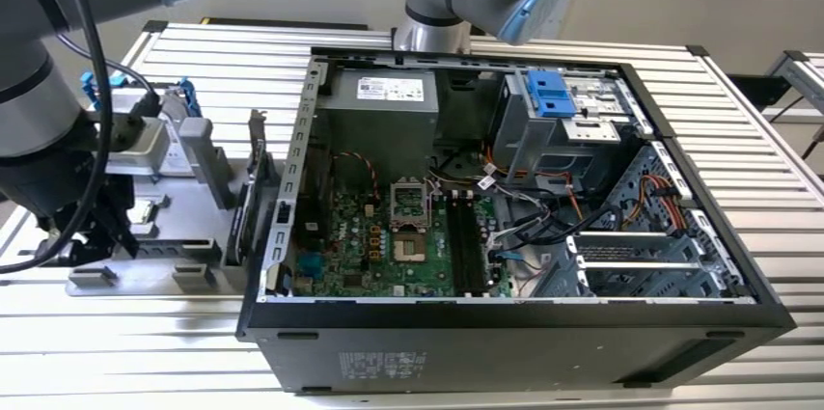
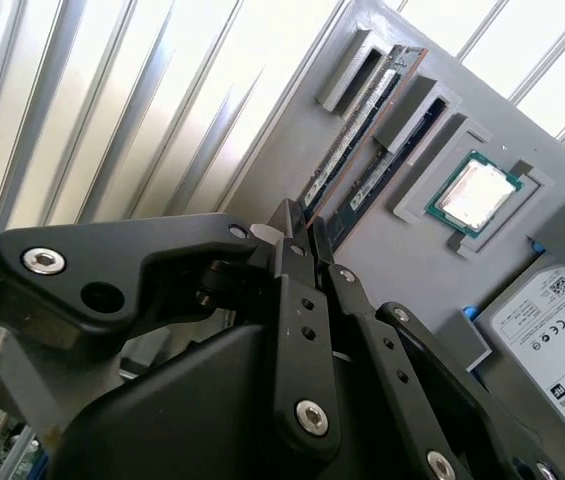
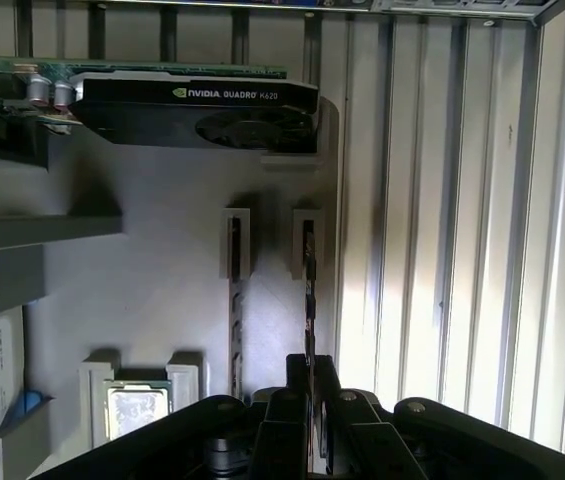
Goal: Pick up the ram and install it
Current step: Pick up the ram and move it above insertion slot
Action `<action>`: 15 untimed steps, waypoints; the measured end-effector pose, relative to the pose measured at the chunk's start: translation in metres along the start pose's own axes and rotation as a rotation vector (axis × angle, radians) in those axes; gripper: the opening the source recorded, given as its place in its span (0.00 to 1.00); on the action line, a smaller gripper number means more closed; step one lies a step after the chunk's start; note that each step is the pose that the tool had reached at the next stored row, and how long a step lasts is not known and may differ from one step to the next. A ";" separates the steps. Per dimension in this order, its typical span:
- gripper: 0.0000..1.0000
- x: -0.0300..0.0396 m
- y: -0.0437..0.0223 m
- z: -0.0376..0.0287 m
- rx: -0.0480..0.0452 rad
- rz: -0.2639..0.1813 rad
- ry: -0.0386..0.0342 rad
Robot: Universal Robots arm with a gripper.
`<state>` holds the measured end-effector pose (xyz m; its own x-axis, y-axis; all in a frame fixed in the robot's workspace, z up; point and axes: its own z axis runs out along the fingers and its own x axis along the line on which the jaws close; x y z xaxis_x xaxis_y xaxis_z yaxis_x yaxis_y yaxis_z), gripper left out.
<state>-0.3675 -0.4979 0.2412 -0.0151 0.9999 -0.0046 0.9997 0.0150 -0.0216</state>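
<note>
One ram (image 3: 309,300), likely light, stiff, breakable, is held edgewise above tray (image 3: 162,290); claw (image 3: 310,382) pinches its flat faces near one end.

Two ram sticks (image 2: 362,125) (image 2: 382,175), one CPU chip (image 2: 477,192), one hard drive (image 2: 552,320), one expansion card (image 3: 197,110), one computer case (image 1: 515,338).

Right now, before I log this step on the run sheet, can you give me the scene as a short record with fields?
pincer: above the parts tray, at one end of the ram
ram: on edge in the pincer, above its tray slot
second ram stick: neighbouring slot, alongside
CPU chip: in a tray recess
graphics card: on the same tray
computer case: open, motherboard exposed, to the exterior view's right of the tray
</note>
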 end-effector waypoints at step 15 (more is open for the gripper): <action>0.00 0.0000 -0.0009 -0.0045 -0.0002 0.000 0.0001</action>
<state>-0.3683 -0.4979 0.2457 -0.0150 0.9999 -0.0044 0.9997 0.0149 -0.0214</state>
